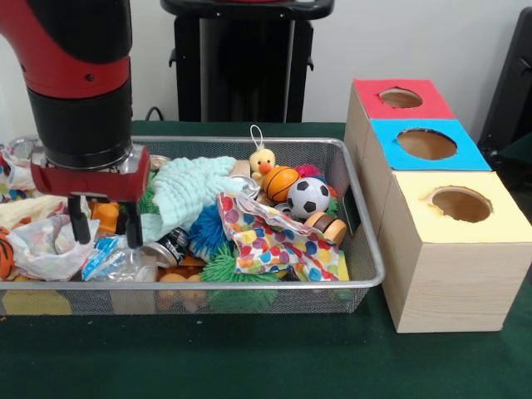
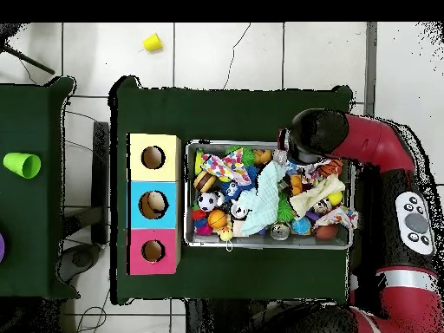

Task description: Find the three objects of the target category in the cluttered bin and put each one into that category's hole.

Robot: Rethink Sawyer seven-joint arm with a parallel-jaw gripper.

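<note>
I hang my gripper (image 1: 104, 224) low over the left end of the wire bin (image 1: 366, 249) as the front view shows it, fingers (image 1: 79, 226) spread apart with nothing between them, their tips just above a crumpled clear plastic wrapper (image 1: 116, 259) and beside a small orange piece I cannot identify. I hold nothing, so whatever I am after is not yet in my grasp. The bin is crowded: a mint-green cloth (image 1: 187, 193) lies across the middle, a polka-dot fabric (image 1: 270, 241) spills toward the front rim, and at the far right end sit a yellow duck (image 1: 263, 162), a little basketball (image 1: 281, 183) and a soccer ball (image 1: 308, 198), touching one another. The sorting box stands just beside the bin's right end, with a red hole (image 1: 401, 98), a blue hole (image 1: 426, 144) and a yellow hole (image 1: 461, 204). From above, something pale seems to lie inside the blue hole (image 2: 153, 204), while the other two look empty, so I judge that perhaps one object is already delivered and two remain, though I cannot be sure which category is mine. If it is balls, the likely candidates lie at the opposite end of the bin from my fingers.
</note>
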